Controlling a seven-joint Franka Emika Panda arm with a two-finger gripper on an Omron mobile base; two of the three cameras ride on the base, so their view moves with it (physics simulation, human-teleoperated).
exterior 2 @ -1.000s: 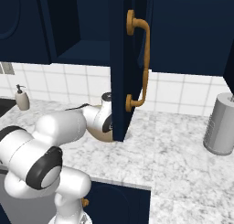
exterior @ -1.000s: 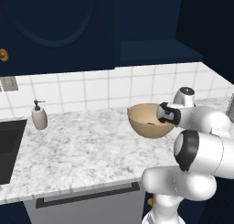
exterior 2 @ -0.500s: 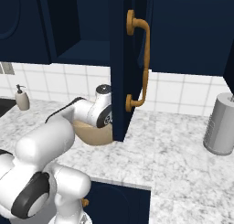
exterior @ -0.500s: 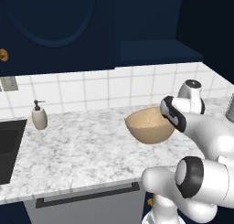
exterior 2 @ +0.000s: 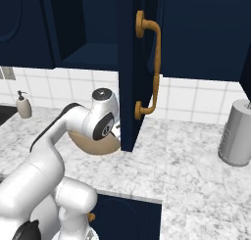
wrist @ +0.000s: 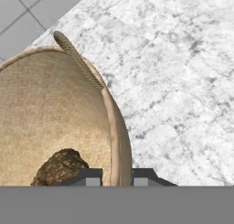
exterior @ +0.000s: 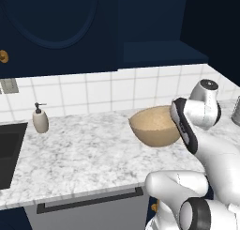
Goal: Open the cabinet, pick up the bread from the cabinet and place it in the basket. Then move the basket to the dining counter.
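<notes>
In the left base view the arm is seen rising from the lower right, bent over so that its hand is pressed against the 3 o'clock side of the basket [exterior: 153,126]; in the right base view the wrist is laid across the basket [exterior 2: 93,145], most of which is covered by it; the rest is cut off by the open cabinet door [exterior 2: 128,72], whose brass bar handle [exterior 2: 152,67] is seen at 1 o'clock of the wrist. In the hand view the gripper [wrist: 116,177] is seen closed narrowly on the rim of the basket [wrist: 119,145], one finger inside the wall and one outside; only the finger tips [wrist: 93,177] are visible, the rest being cut off at the bottom edge. The bread [wrist: 59,168] is lying inside the basket, at about 9 o'clock of the gripper and just beside it; its lower part is cut off. The rope loop [wrist: 77,59] is seen on the rim at 11 o'clock. The marbled countertop [wrist: 183,81] lies beneath; whether the basket is resting on it cannot be told.
</notes>
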